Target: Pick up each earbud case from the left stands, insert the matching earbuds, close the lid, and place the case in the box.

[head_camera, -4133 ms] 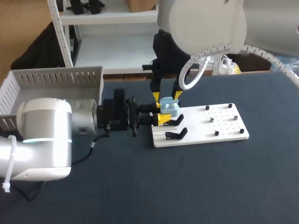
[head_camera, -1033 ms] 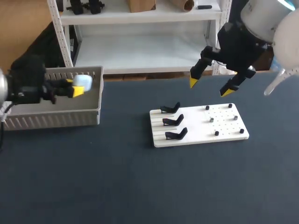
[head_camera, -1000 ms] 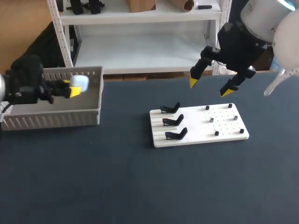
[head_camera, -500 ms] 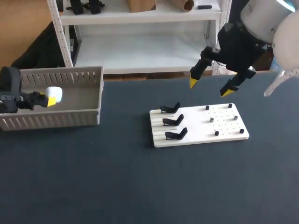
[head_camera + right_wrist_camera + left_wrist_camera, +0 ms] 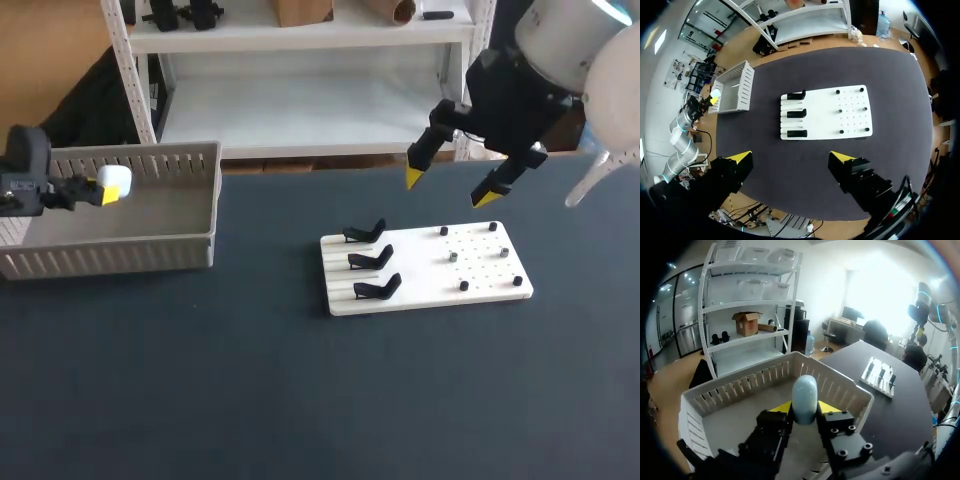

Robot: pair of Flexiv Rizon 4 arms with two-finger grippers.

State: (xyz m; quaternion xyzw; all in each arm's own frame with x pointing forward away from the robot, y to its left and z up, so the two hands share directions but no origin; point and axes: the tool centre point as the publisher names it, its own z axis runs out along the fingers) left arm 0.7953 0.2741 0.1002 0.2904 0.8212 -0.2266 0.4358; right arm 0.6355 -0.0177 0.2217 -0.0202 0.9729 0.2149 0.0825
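A pale blue earbud case (image 5: 116, 182) (image 5: 804, 399) with its lid closed is pinched between the yellow tips of my left gripper (image 5: 108, 188) (image 5: 805, 408), which hangs over the left part of the white slatted box (image 5: 190, 245) (image 5: 850, 390). My right gripper (image 5: 450, 188) (image 5: 790, 160) stands open high above the white board (image 5: 480, 285) (image 5: 855, 112), with nothing between its fingers. On the board's left side are three black stands (image 5: 365, 233) (image 5: 371, 259) (image 5: 378, 289), all bare. The board's right side carries several small black pegs (image 5: 464, 286).
The box's inside floor (image 5: 735, 417) is bare under the case. Dark table surface (image 5: 300, 400) lies open in front of the board and the box. A white shelf unit stands just behind the table's far edge.
My left gripper has carried the case leftward over the box, dipped low, then come up a little. The right arm has moved aside and opened its gripper.
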